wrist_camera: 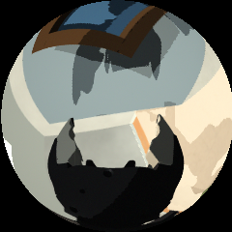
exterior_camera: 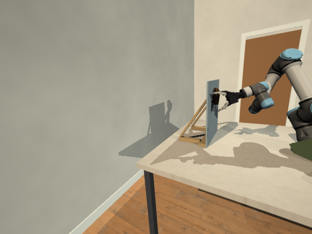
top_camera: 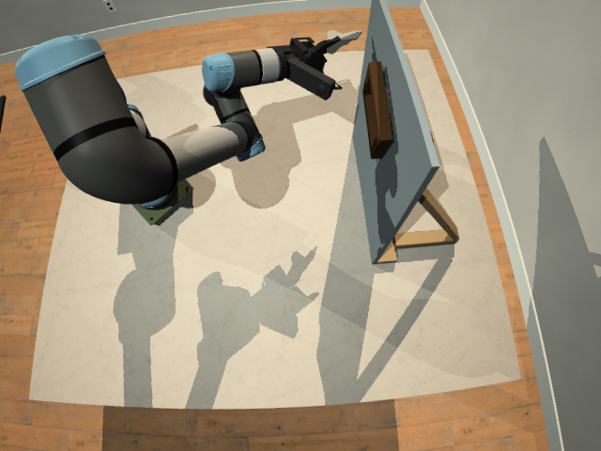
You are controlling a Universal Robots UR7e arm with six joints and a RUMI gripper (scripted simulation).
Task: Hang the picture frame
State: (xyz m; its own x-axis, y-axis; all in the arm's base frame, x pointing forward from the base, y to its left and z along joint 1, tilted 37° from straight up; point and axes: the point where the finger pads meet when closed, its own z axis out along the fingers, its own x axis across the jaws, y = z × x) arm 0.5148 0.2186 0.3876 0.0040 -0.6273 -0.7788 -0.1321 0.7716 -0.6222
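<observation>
The brown picture frame is against the front of the upright blue-grey board. Its blue inside and lower corners show at the top of the wrist view. The screw is hidden, so its seating cannot be seen; whether the frame is exactly level is unclear. My gripper is wide open with nothing between its fingers. It is in front of the board, to the side of the frame in the top view, and not holding the frame.
A wooden stand props the board from behind. The arm's base is on a green plate. A grey wall rises beyond the board and table edge.
</observation>
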